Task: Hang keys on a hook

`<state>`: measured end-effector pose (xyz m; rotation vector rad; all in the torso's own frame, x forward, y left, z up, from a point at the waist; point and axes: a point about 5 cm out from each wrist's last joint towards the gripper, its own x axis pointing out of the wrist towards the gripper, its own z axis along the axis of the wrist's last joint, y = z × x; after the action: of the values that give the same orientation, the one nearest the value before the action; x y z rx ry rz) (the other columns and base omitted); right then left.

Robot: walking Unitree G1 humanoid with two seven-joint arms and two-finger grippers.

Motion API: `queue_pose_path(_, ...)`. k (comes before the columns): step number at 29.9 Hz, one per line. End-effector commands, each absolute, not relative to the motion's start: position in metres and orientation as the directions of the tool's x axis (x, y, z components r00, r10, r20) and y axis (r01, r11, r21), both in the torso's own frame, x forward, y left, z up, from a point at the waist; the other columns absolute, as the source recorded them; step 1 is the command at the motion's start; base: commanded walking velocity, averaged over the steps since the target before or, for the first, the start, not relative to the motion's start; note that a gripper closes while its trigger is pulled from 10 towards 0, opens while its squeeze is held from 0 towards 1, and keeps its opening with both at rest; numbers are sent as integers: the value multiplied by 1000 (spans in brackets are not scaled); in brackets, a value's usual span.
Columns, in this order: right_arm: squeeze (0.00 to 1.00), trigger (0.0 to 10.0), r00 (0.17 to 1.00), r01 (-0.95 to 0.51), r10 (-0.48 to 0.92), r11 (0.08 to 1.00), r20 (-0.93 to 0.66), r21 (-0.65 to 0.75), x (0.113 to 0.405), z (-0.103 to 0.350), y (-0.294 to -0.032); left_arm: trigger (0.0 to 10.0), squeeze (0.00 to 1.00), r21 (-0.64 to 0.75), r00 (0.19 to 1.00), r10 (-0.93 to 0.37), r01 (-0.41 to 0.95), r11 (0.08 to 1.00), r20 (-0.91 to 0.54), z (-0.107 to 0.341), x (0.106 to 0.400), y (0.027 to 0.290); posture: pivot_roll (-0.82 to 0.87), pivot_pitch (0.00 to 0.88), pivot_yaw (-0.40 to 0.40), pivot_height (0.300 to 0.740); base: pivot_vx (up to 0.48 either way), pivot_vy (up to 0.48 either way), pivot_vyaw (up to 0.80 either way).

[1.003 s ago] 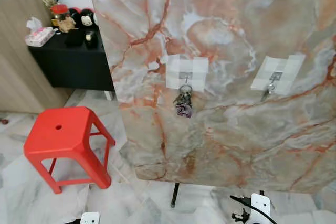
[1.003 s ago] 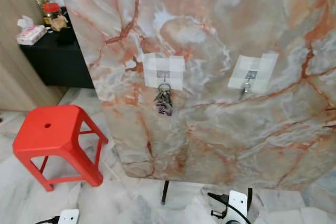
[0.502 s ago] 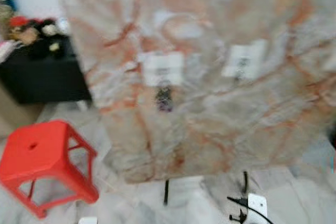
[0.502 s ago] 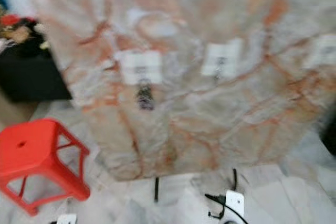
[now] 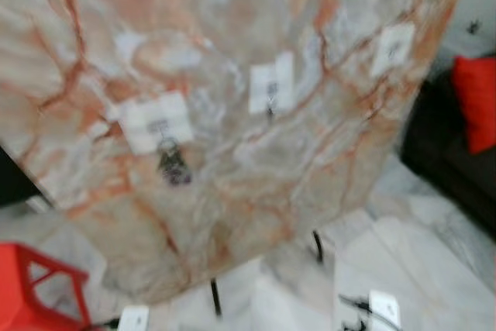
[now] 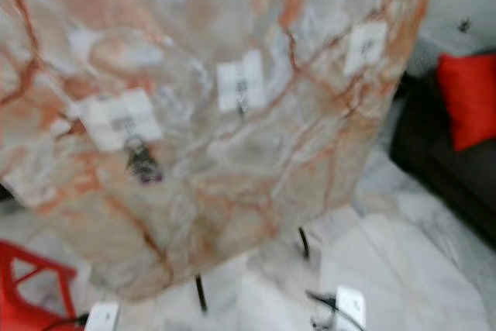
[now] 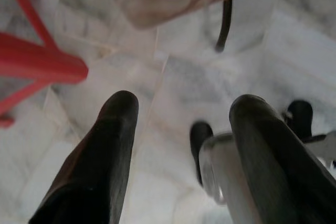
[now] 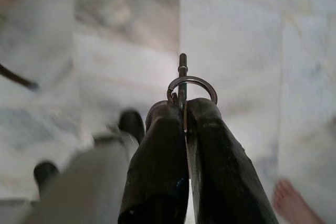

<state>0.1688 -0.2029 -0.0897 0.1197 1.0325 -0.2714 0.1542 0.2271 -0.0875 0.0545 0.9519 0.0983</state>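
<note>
A tall marbled board (image 5: pixel 232 114) stands before me, blurred, with three hooks on white pads. A bunch of keys (image 5: pixel 173 167) hangs from the left hook (image 5: pixel 155 123). The middle hook (image 5: pixel 271 89) holds a single key and the right hook (image 5: pixel 393 48) looks bare. In the right wrist view my right gripper (image 8: pixel 184 109) is shut on a key ring (image 8: pixel 202 83), and a thin key shaft (image 8: pixel 182 72) pokes out past the fingertips, above the pale floor. In the left wrist view my left gripper (image 7: pixel 184 104) is open with nothing between its fingers, pointing down at the floor.
A red stool (image 5: pixel 31 296) stands at the lower left. A dark sofa with a red cushion (image 5: pixel 474 102) sits right of the board. The board rests on thin black legs (image 5: pixel 318 246). A white device with a cable (image 5: pixel 384 308) is part of my own arm. A person's bare foot (image 8: pixel 294 203) is nearby.
The camera has swung to the right: the board and stool slid left in the picture, and a third hook and the sofa came into view. The hanging keys stay on their hooks.
</note>
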Motion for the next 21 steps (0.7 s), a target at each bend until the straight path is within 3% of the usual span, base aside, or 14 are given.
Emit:
queue_pose_path(1, 0, 10000, 492, 273, -152, 962, -857, -13, 170, -90, -198, 10000, 0, 101, 525, 117, -59, 993, -843, -93, 138, 231, -50, 7, -3, 740, 0, 0, 0)
queue_pose_path(7, 0, 10000, 495, 275, -152, 962, -856, -12, 171, -90, -198, 10000, 0, 95, 528, 116, -67, 993, -841, -93, 138, 232, -50, 11, -3, 740, 0, 0, 0)
queue_pose_path(21, 0, 10000, 497, 274, -147, 962, -855, -6, 171, -90, -197, 10000, 0, 91, 531, 116, -73, 993, -840, -93, 138, 232, -48, 17, -3, 740, -253, 0, 0)
